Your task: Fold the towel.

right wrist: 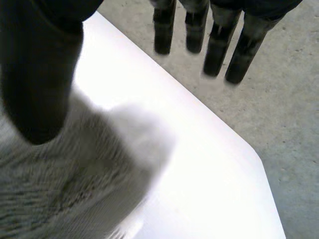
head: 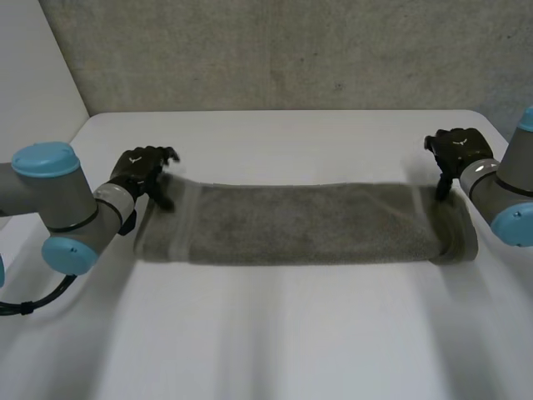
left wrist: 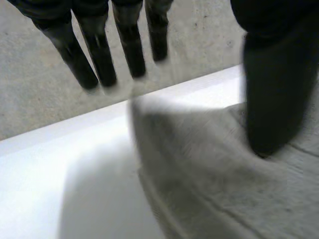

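The grey towel (head: pixel 300 223) is lying on the white table (head: pixel 275 333) as a long narrow band, reaching from one side to the other between the two hands. A woven stripe is crossing it near each short end, and its near long edge is looking thick, as if the cloth is doubled there. The left hand (head: pixel 143 171) is sitting at the far corner of the towel's left end, and the right hand (head: pixel 456 150) is sitting at the far corner of its right end. In the left wrist view the fingers (left wrist: pixel 99 59) are pointing out straight, well apart from the thumb (left wrist: pixel 266 99), whose tip is meeting the top of the towel (left wrist: pixel 214 179). Nothing is being pinched, so this hand is released. The towel's corner is lying on the table (left wrist: pixel 65 164) below the fingers. The right wrist view is showing the same thing: the fingers (right wrist: pixel 217 45) are straight and spread away from the thumb (right wrist: pixel 37 84), the thumb tip is touching the towel (right wrist: pixel 65 184), and the table (right wrist: pixel 199 164) is lying bare under the fingers. This hand is released too.
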Robot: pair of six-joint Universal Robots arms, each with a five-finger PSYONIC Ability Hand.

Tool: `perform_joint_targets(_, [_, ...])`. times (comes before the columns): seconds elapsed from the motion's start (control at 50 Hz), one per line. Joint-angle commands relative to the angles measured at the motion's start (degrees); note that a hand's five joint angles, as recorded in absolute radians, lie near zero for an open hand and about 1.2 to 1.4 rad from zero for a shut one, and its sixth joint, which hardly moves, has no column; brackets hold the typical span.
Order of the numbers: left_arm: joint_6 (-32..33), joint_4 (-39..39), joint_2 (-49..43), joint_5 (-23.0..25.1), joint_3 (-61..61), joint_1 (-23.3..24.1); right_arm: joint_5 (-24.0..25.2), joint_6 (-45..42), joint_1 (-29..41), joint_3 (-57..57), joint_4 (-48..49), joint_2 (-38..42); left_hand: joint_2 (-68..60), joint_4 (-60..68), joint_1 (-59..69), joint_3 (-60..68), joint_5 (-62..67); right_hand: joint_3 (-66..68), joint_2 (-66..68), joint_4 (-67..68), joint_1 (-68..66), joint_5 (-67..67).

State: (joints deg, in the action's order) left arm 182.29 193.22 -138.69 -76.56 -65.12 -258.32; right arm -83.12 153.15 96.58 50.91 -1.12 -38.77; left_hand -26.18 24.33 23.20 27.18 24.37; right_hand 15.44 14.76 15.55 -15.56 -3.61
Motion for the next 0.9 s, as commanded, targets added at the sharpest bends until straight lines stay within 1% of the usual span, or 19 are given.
perform_joint_targets(0.02, [-0.2, -3.0, 3.9, -0.1, -0.6, 0.9, -2.1, 0.3, 0.4, 5.2, 0.2, -5.3, 15.3, -13.4, -12.3, -16.3, -23.5, -5.4, -4.8, -5.5, 5.6, 3.6])
perform_joint_targets(0.08, [-0.5, -3.3, 7.9, -0.3, -2.5, 0.6, -2.0, 0.4, 0.0, 8.2, 0.6, -8.7, 15.3, -13.4, -12.3, -16.3, -23.5, -5.4, -4.8, -5.5, 5.6, 3.6])
perform_joint_targets(0.12, [-0.5, -3.2, 14.1, -0.3, -6.9, 0.2, -1.5, 0.5, -0.5, 15.9, 2.1, -14.9, 15.1, -13.3, -12.1, -16.1, -23.3, -5.4, -4.8, -5.5, 5.6, 3.6])
perform_joint_targets(0.14, [-0.5, -3.2, 14.2, -0.3, -6.9, 0.2, -1.5, 0.5, -0.5, 15.9, 2.1, -14.9, 15.1, -13.3, -12.1, -16.1, -23.3, -5.4, -4.8, -5.5, 5.6, 3.6])
perform_joint_targets(0.18, [-0.5, -3.1, 16.4, -0.2, -8.9, 0.3, -0.5, 0.5, -0.5, 23.4, 2.5, -20.0, 15.1, -13.3, -12.1, -16.1, -23.3, -5.4, -4.8, -5.5, 5.6, 3.6])
perform_joint_targets(0.22, [-0.5, -2.4, 21.8, 0.1, -14.7, 0.9, 0.2, 0.4, -0.5, 26.6, 2.5, -22.2, 15.3, -13.4, -12.3, -16.3, -23.5, -5.4, -4.8, -5.5, 5.6, 3.6])
perform_joint_targets(0.28, [-0.5, -1.8, 25.1, 0.1, -19.1, 1.2, 1.1, 0.4, -0.5, 32.0, 2.5, -25.0, 15.6, -13.8, -12.6, -16.6, -23.8, -5.4, -4.8, -5.5, 5.6, 3.6])
perform_joint_targets(0.36, [-0.5, 0.1, 27.6, 0.2, -23.3, 2.5, 1.4, 0.3, -1.2, 36.4, 3.2, -25.8, 15.6, -13.8, -12.6, -16.6, -23.8, -5.4, -4.8, -5.5, 5.6, 3.6])
perform_joint_targets(0.4, [-0.5, 1.5, 28.3, 0.2, -25.2, 3.2, 1.9, 0.3, -3.1, 39.3, 5.4, -25.8, 15.6, -13.8, -12.6, -16.6, -23.8, -1.0, -0.3, -1.1, 1.1, -0.8])
perform_joint_targets(0.52, [-0.3, 8.0, 28.6, -0.1, -30.6, 4.0, 3.2, 0.2, -4.2, 40.8, 9.1, -24.7, 15.6, -13.8, -12.6, -16.6, -23.8, 3.7, 4.4, 3.6, -3.6, -5.6])
perform_joint_targets(0.62, [-0.3, 9.0, 28.3, -0.3, -31.6, 4.0, 3.3, 0.0, -4.6, 39.2, 10.9, -19.2, 15.5, -13.6, -12.5, -16.5, -23.7, 10.1, 10.8, 10.0, -10.0, -12.0])
perform_joint_targets(0.66, [-0.4, 9.0, 28.2, -0.3, -31.7, 4.0, 2.9, 0.2, -4.6, 36.9, 10.4, -15.9, 15.6, -13.8, -12.6, -16.6, -23.8, 19.5, 20.2, 19.4, -19.4, -21.3])
perform_joint_targets(0.68, [-0.4, 9.0, 28.2, -0.3, -31.7, 4.0, 2.9, 0.2, -4.6, 36.9, 10.4, -15.9, 15.6, -13.8, -12.6, -16.6, -23.8, 19.5, 20.2, 19.4, -19.4, -21.4])
perform_joint_targets(0.7, [-0.4, 9.0, 28.1, -0.3, -31.7, 4.0, 2.4, 0.1, -4.6, 35.9, 10.3, -14.8, 15.6, -13.8, -12.6, -16.6, -23.8, 25.0, 25.7, 24.9, -24.9, -26.9])
perform_joint_targets(0.72, [-0.4, 9.0, 28.1, -0.3, -31.7, 4.0, 2.2, 0.0, -4.6, 35.4, 10.3, -13.9, 15.6, -13.8, -12.6, -16.6, -23.8, 37.4, 38.1, 37.3, -37.3, -39.2])
perform_joint_targets(0.74, [-0.4, 9.0, 28.0, -0.3, -31.7, 4.0, 2.2, 0.0, -4.6, 35.4, 10.3, -13.9, 15.6, -13.8, -12.6, -16.6, -23.8, 37.5, 38.2, 37.4, -37.4, -39.4])
perform_joint_targets(0.76, [-0.4, 9.0, 28.0, -0.3, -31.8, 4.0, 1.6, -0.1, -4.9, 35.1, 10.3, -13.6, 15.6, -13.8, -12.6, -16.6, -23.8, 55.0, 55.7, 54.9, -54.9, -56.9])
perform_joint_targets(0.78, [-0.4, 9.0, 28.0, -0.3, -31.8, 4.0, 0.5, 0.0, -5.4, 35.0, 10.3, -13.6, 15.6, -13.8, -12.6, -16.6, -23.8, 64.5, 65.1, 64.4, -64.3, -66.3])
perform_joint_targets(0.9, [-0.4, 9.3, 28.1, -0.3, -32.7, 3.9, -3.3, -0.3, -7.7, 35.1, 10.4, -17.6, 15.6, -13.8, -12.6, -16.6, -23.8, 64.6, 65.2, 64.5, -64.4, -66.4])
